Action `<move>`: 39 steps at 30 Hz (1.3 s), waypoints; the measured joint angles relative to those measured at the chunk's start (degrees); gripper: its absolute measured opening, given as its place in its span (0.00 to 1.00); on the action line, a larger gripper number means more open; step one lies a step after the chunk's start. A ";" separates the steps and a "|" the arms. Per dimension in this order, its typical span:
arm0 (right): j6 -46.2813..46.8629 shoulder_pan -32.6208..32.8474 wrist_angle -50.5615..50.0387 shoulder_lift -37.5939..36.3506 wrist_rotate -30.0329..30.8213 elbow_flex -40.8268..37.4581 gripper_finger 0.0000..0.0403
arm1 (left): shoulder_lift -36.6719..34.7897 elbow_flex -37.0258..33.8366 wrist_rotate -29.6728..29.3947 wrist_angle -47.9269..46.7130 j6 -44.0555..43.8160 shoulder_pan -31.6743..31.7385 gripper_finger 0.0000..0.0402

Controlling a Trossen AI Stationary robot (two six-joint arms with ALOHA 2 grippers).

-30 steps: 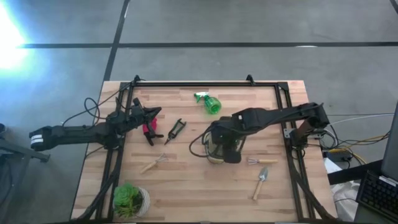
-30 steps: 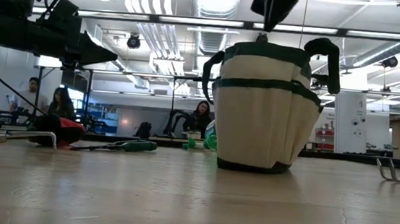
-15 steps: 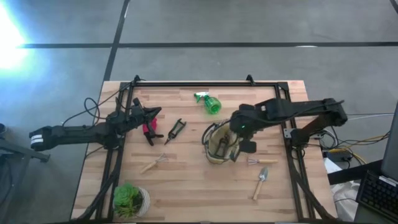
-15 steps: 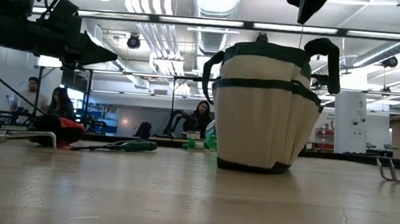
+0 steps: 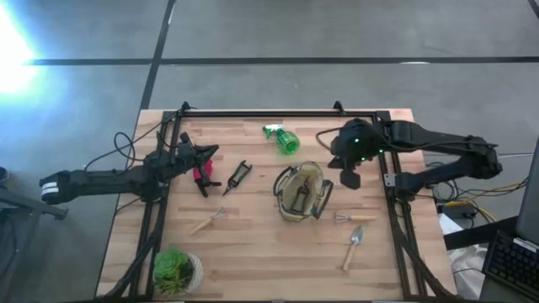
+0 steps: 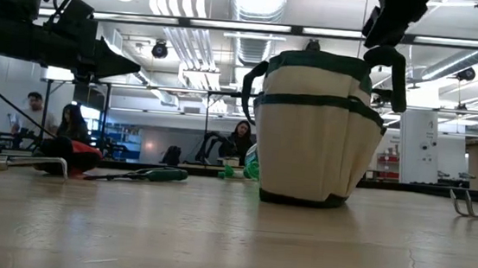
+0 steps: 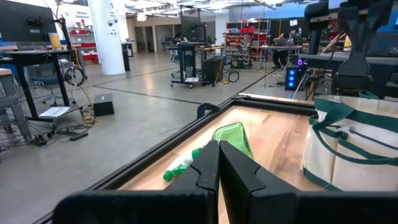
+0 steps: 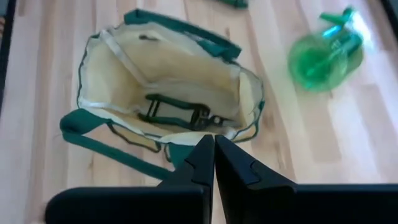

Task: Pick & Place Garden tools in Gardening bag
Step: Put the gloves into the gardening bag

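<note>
Two arms reach over the surface [image 5: 253, 244]. Largest on it is the bag [image 5: 301, 192], upright near the middle, mouth open, with a dark tool [image 8: 180, 113] lying inside. The right jaws [image 5: 349, 178] hang just beside the bag's rim, closed and empty. The left jaws [image 5: 205, 154] sit shut and empty over the red tool [image 5: 201, 175]. A plant [image 5: 175, 268] stands at the near-left corner. The spray bottle [image 5: 283, 139] lies beyond the bag, pruners [image 5: 238, 177] left of it, and a trowel [image 5: 352, 247], rake [image 5: 345, 218] and fork [image 5: 207, 221] lie nearer.
</note>
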 joint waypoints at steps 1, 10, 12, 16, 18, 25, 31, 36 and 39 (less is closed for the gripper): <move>-0.71 -0.28 1.46 -1.30 -0.11 -1.30 0.02 | 0.00 0.00 -0.02 0.00 0.00 0.01 0.04; -3.69 -0.46 23.14 -14.78 -0.10 -14.87 0.02 | 0.02 0.00 0.00 0.00 0.00 -0.02 0.04; -4.68 -0.46 26.60 -17.50 0.71 -17.43 0.02 | 0.01 0.00 0.00 0.00 0.00 0.01 0.04; -5.05 -0.46 31.08 -22.55 3.53 -21.62 0.02 | 0.00 0.00 -0.02 0.00 0.00 0.00 0.04; -5.01 -0.46 31.22 -24.61 5.04 -23.07 0.02 | 0.01 0.00 -0.02 0.00 0.00 -0.02 0.04; -4.83 -0.46 34.06 -30.46 8.81 -28.96 0.02 | 0.00 0.00 0.00 -0.01 0.00 0.01 0.04; -4.20 -0.46 37.48 -33.68 8.81 -33.99 0.02 | 0.02 0.00 0.00 0.00 0.00 -0.02 0.04; -3.72 -0.46 37.50 -35.89 10.18 -38.06 0.02 | 0.02 0.00 0.00 -0.02 0.00 -0.02 0.04; -3.87 -0.46 37.44 -37.76 12.00 -39.90 0.02 | 0.02 0.00 0.00 -0.02 0.00 -0.01 0.04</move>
